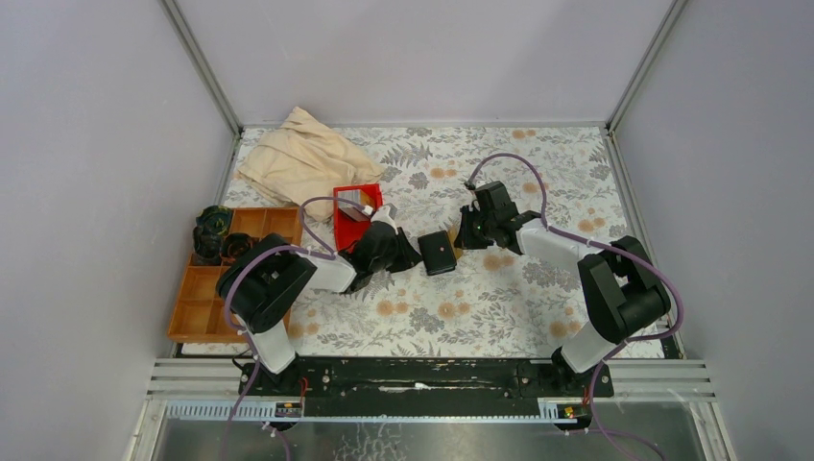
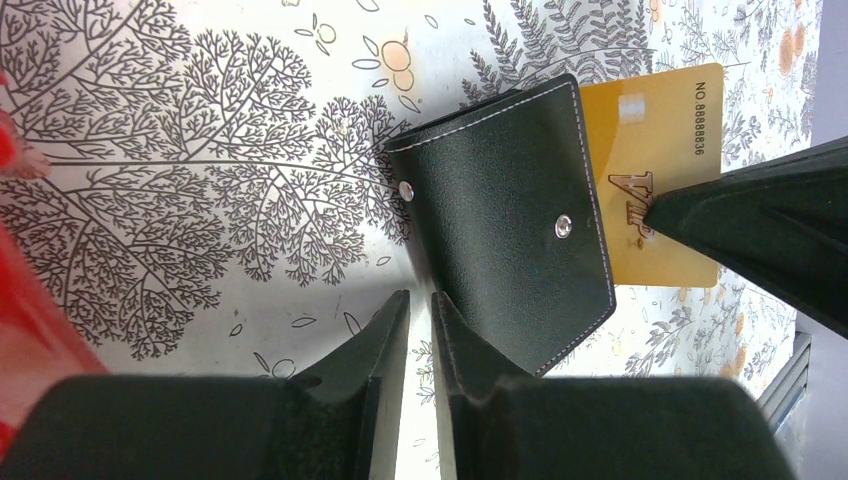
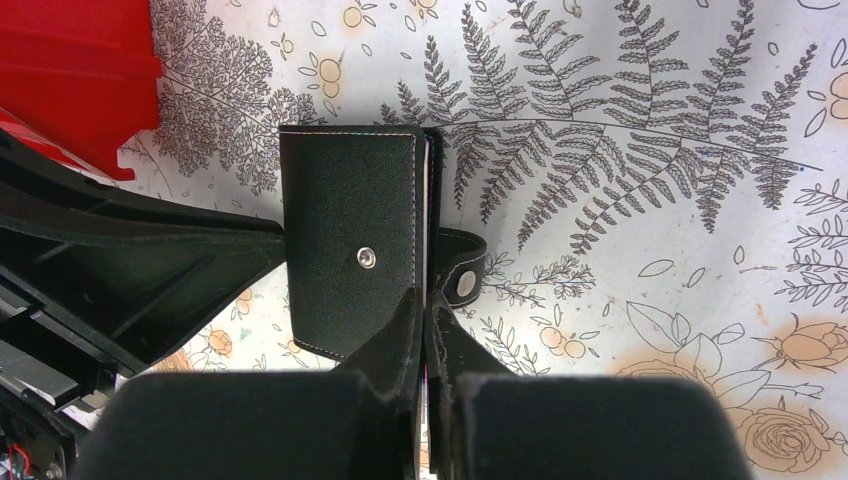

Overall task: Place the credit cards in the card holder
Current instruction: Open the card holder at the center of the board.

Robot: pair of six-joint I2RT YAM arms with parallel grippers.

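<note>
Black leather-look card holder (image 2: 505, 225) lies folded on the floral tablecloth (image 1: 461, 317), near the middle of the table and between the two grippers. White stitching runs along its edges, and a metal snap (image 3: 368, 258) sits on the upper face. Its clasp tab (image 3: 462, 272) is unfastened and curls out from the side facing the right arm.

A gold credit card (image 2: 660, 170) marked "VIP", with a printed number, sticks out from that same side. One long edge is hidden behind the holder, and the pictures do not show whether it sits in a slot. The right gripper (image 3: 425, 300) is clenched on the card's free end, its fingers pressed together with only the card's thin edge between them.

From the opposite side, the left gripper (image 2: 420, 300) reaches the holder. Its jaws stand a narrow slit apart, with bare tablecloth showing through the gap. One fingertip (image 2: 455, 330) overlaps the holder's near edge, and nothing is seen pinched between the two.

Just behind the left gripper stands a red plastic bin (image 1: 344, 230) with something pale and flat inside. A brown compartment tray (image 1: 197, 298) lies along the table's left edge, with dark green-black objects (image 1: 211, 235) in its far compartments. A crumpled beige cloth (image 1: 302, 158) lies in the far left corner, just beyond the bin.
</note>
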